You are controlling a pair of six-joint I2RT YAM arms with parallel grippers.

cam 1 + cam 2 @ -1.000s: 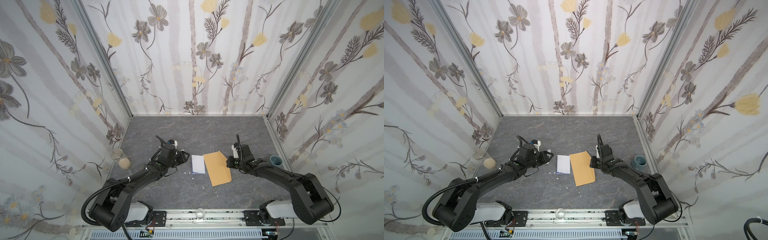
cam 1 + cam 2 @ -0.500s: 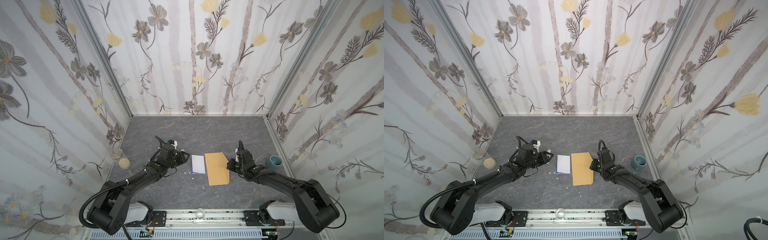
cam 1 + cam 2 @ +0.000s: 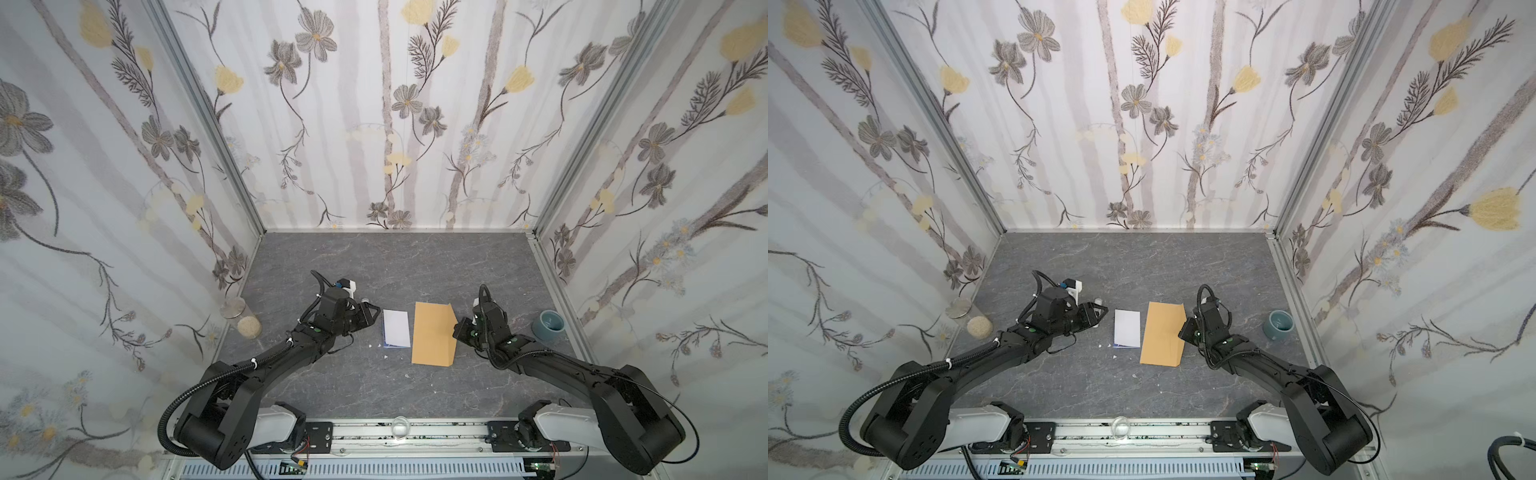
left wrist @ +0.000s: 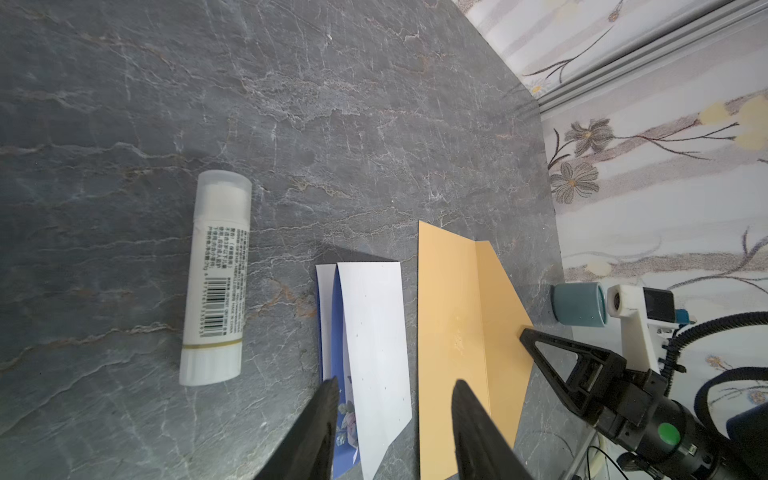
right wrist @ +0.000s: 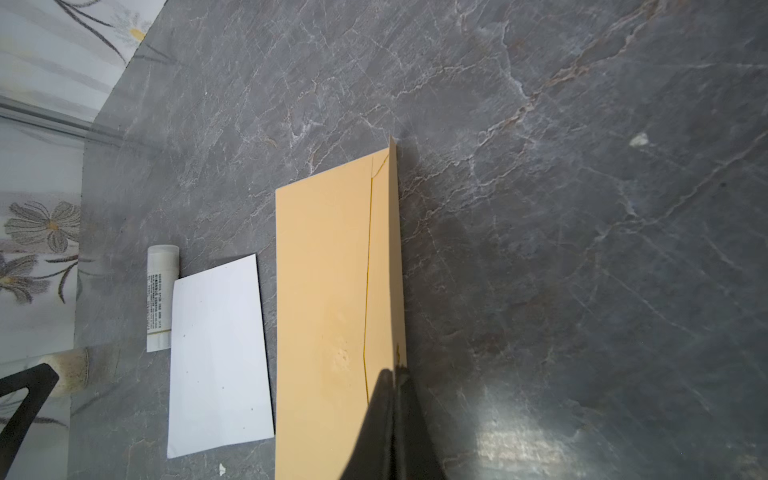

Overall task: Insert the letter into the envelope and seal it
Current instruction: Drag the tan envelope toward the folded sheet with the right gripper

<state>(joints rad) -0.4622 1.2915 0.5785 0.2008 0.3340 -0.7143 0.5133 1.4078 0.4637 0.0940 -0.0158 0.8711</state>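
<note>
While the letter point(image 3: 396, 328) lies folded beside the envelope point(image 3: 432, 338) at the middle of the tabletop point(image 3: 415, 266), nothing is inserted or sealed yet: right claw point(image 3: 457, 330) pinched shut on the envelope's flap (apparently lifting it), left claw point(image 3: 376, 311) half-open, empty, poised at the letter's edge.

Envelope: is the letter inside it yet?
No. The letter lies folded on the table beside the envelope. The right gripper pinches the raised flap; the pocket's interior is hidden from every view.

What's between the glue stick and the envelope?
The folded letter, lying flat: a clear gap to the glue stick, close beside the envelope. The left wrist view shows it best.
</note>
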